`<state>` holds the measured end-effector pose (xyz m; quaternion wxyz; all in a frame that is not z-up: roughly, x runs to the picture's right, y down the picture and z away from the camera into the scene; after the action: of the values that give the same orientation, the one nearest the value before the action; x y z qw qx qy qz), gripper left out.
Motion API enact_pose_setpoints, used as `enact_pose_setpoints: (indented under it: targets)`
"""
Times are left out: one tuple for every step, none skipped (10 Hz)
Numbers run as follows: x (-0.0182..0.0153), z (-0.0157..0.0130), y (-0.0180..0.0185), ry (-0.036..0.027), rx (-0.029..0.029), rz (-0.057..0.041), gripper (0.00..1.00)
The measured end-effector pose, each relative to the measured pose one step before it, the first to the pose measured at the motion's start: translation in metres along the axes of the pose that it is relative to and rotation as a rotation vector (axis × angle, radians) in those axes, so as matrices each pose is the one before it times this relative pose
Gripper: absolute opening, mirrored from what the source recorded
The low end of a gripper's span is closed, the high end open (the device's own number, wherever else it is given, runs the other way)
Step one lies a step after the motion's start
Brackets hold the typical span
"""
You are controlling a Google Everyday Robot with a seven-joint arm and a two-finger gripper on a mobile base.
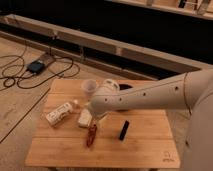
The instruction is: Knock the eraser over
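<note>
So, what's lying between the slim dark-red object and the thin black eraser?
Only bare wooden tabletop, per the camera view. The end effector hangs by the whitish rectangular block, behind the slim dark-red object, left of the thin black eraser.

The white arm (150, 96) is reaching across the far half of the table (55, 150) from the right, blocking any approach from behind. Its gripper (98, 118) is hanging just right of the whitish block (84, 119), beyond the dark-red object (91, 135). The eraser (123, 130) is sitting apart from both, to their right, with bare wood showing on its right and near sides. A bottle (60, 113) and a cup (89, 87) are crowding the left.
</note>
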<state>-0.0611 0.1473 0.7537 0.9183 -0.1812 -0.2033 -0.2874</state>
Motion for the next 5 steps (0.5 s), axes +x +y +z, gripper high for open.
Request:
enact_pose_setpoints:
  targets:
    - [0.00415, -0.00040, -0.00108, 0.00632, 0.00978, -0.01411, 0.80]
    - [0.00655, -0.00022, -0.00213, 0.01104, 0.01433, -0.01962, 0.80]
    - [0.00972, 0.00176, -0.00027, 0.01699, 0.01317, -0.02086, 0.80]
    - [0.00707, 0.00171, 0.00200, 0.01220, 0.00458, -0.00848, 0.80]
    - [0.01221, 0.00222, 0.00468, 0.02256, 0.00353, -0.00671, 0.80]
